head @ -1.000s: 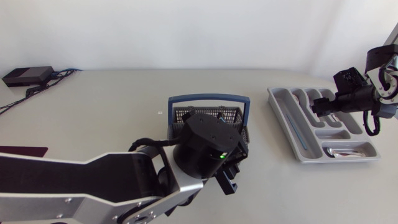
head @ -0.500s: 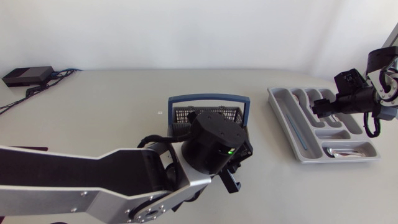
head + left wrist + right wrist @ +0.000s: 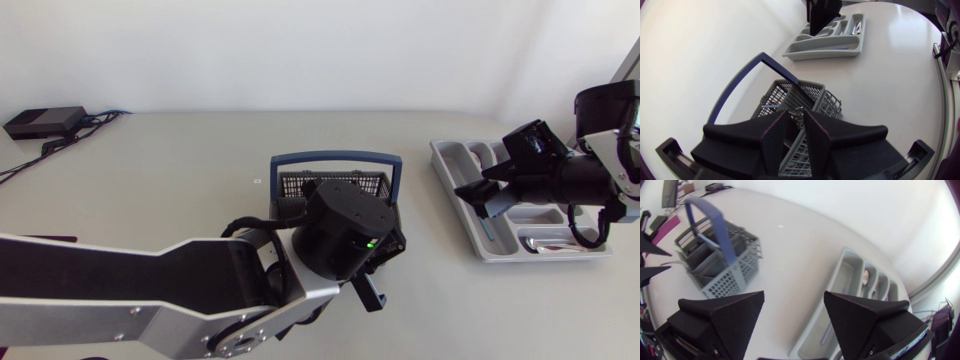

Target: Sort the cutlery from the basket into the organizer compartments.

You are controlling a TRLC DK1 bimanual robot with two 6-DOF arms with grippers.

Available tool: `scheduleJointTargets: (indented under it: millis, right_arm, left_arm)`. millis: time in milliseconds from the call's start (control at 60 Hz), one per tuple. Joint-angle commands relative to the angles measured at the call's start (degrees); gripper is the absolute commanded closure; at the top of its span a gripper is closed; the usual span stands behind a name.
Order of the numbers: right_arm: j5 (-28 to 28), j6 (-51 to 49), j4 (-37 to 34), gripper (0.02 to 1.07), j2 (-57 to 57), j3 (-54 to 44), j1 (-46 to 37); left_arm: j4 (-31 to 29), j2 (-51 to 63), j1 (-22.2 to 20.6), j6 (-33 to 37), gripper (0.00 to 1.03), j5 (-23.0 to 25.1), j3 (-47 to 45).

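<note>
Have the left gripper (image 3: 796, 114) lowered onto the grey mesh cutlery basket (image 3: 826, 101), close to one wall and beside the blue hoop handle (image 3: 735, 82). Cannot tell from any view whether clamped on something or slack. Can make out a sliver of bright metal cutlery (image 3: 799, 120) just ahead of the gripper, down inside the basket. From the head view, see the left arm (image 3: 150, 290) coming in low across the table (image 3: 180, 180), its black wrist joint covering the basket's near half, with only the far mesh wall and the handle showing. Have the right gripper (image 3: 795, 314) splayed wide, with nothing between its wedge fingers (image 3: 725, 312). Hangs in the air over the edge of the grey cutlery organizer (image 3: 548, 257) that faces the basket, above the long compartment. Can see a slim blue-tinted piece (image 3: 489, 230) lying in that long compartment, partly under the gripper. See silver cutlery (image 3: 552, 242) in the wide compartment at the organizer's near end. Through the right wrist view, can pick out a spoon (image 3: 866, 278) in one of the narrower slots. Basket and organizer well apart, bare tabletop between them. Far off at the table's back corner, a flat black box (image 3: 45, 121) with cables.
</note>
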Motion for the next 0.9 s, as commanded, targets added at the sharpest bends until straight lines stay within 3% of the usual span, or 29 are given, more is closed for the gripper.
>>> scheduleJointTargets:
  millis: [0,300,583,883]
  right_arm:
    - [-3.59,-3.68,-2.78,0.21,-3.53,-2.54,1.26]
    - [-14.4,-16.78,-12.53,0.21,-10.74,-9.4,8.21]
    - [-17.12,-16.25,-11.04,0.21,-10.91,-10.63,14.45]
    - [-17.38,-13.44,-8.49,0.2,-8.01,-9.4,17.17]
  left_arm:
    - [-0.21,0.7,0.47,0.04,0.83,0.81,0.02]
    - [-0.12,0.26,0.82,0.21,0.88,1.77,-0.6]
    - [-0.12,0.17,1.26,0.3,0.89,2.3,-0.68]
    - [-0.47,0.08,1.96,0.56,1.0,3.0,-0.68]
